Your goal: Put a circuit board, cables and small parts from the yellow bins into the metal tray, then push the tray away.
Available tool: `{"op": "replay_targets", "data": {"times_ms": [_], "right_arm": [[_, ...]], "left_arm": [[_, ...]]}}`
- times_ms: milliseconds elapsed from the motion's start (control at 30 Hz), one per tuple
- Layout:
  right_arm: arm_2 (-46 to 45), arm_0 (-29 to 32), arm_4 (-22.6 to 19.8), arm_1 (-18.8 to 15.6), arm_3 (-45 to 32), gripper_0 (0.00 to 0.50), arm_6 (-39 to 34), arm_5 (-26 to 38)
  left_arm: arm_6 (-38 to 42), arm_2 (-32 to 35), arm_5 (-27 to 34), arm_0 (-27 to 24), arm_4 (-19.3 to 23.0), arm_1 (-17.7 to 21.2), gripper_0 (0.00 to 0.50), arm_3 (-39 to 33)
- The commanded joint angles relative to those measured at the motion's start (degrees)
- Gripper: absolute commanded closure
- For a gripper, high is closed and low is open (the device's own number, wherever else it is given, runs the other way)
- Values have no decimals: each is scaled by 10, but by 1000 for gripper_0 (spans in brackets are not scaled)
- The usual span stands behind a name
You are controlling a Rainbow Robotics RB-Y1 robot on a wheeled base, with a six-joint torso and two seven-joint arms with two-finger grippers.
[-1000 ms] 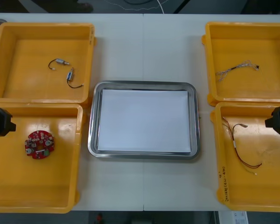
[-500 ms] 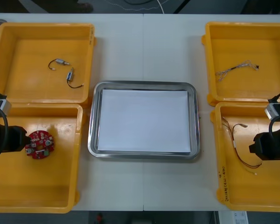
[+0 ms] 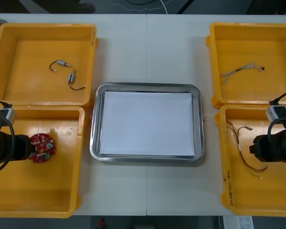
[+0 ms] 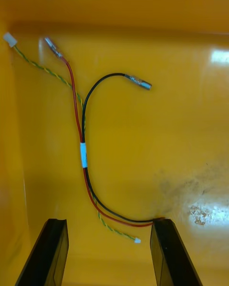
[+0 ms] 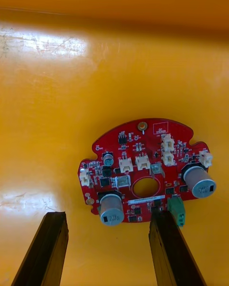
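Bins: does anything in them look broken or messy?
Nothing broken or spilled. The board lies flat by the open left gripper; the cables lie loose by the open right gripper. One odd spot: a scuffed patch on the bin floor beside those cables. The tray sits straight.

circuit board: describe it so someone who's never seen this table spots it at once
From the metal tray mid-table, go to the nearer yellow bin on the robot's left. The circuit board lies flat on its floor, at the fingertips of the open left gripper. It is the only round red thing there, with a hole at its middle.
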Motion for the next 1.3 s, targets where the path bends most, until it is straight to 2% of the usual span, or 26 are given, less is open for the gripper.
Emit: {"op": "replay_targets", "data": {"times_ms": [33,367,667,700,733,767,800,1133,1167,1200,1267,1300], "right_arm": [[25,8,15,7,13,0,-23,-31],[66,9,31,7,71,0,-21,-102],[85,9,40,7,106,0,-18,-132],[86,9,41,7,109,0,-18,-136],[90,9,43,7,116,0,-18,-143],[93,9,43,7,121,0,-18,-148],[93,10,44,7,123,0,-18,-151],[100,20,50,7,123,2,-16,-153],[100,20,50,7,123,97,-16,-153],[100,20,50,7,123,155,-16,-153],[100,21,47,7,123,487,-19,-153],[100,21,47,7,123,500,-20,-153]], "left_arm": [[-18,-23,-33,16,-13,-9,0,20],[-17,-46,-52,23,-21,-9,0,32],[-17,-56,-74,34,-33,-10,0,33],[-17,-55,-74,34,-34,-9,33,33],[-17,-56,-75,34,-35,-9,276,33],[-17,-56,-74,34,-35,-9,470,32],[-17,-55,-75,33,-36,-9,499,33],[-17,-51,-73,20,-35,-9,500,32],[-17,-50,-70,16,-35,-9,500,31],[-17,-48,-65,15,-35,-9,500,30],[-17,-39,-44,7,-35,-10,500,23],[-17,-36,-37,5,-35,-9,500,20]]}}
